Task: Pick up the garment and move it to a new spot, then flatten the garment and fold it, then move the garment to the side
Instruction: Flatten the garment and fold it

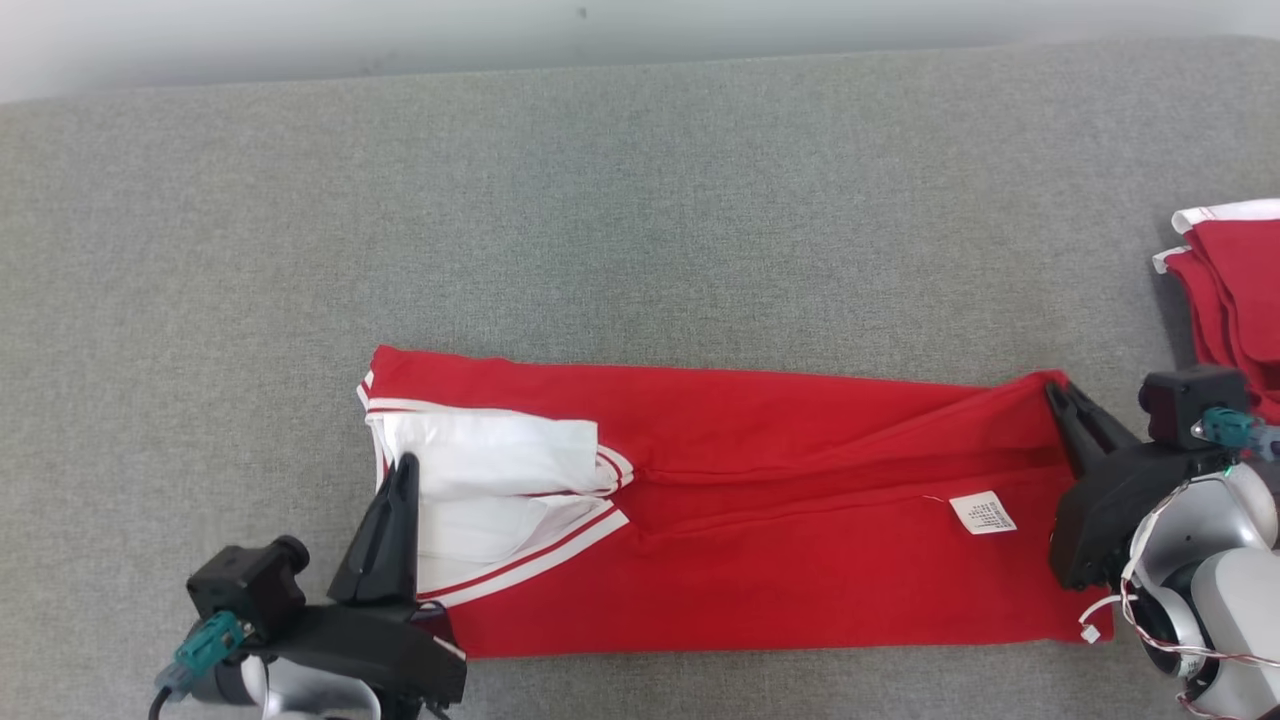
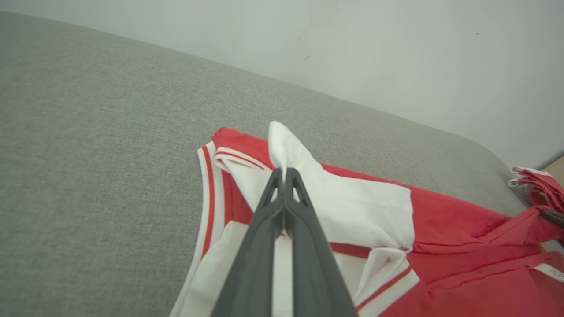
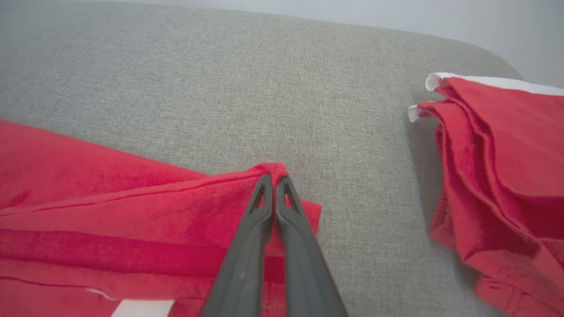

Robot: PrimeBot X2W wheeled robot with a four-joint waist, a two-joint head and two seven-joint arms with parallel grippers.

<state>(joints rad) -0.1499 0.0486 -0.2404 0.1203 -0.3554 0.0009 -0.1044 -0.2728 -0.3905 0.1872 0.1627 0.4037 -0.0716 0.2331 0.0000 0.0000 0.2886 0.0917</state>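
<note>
The garment (image 1: 760, 500) is a red shirt with white striped trim, lying in a long strip across the grey surface, a white label (image 1: 983, 512) near its right end. My left gripper (image 1: 405, 470) is shut on the white fabric at the left end; in the left wrist view a white corner (image 2: 282, 143) sticks up past the closed tips of that gripper (image 2: 283, 172). My right gripper (image 1: 1057, 390) is shut on the garment's far right corner, and the right wrist view shows red cloth (image 3: 275, 168) pinched at its tips (image 3: 274, 178).
A stack of folded red garments (image 1: 1235, 290) with white edges lies at the right edge, also seen as a red pile (image 3: 502, 163) close to my right gripper. The grey padded surface (image 1: 640, 200) stretches bare behind the shirt up to a pale wall.
</note>
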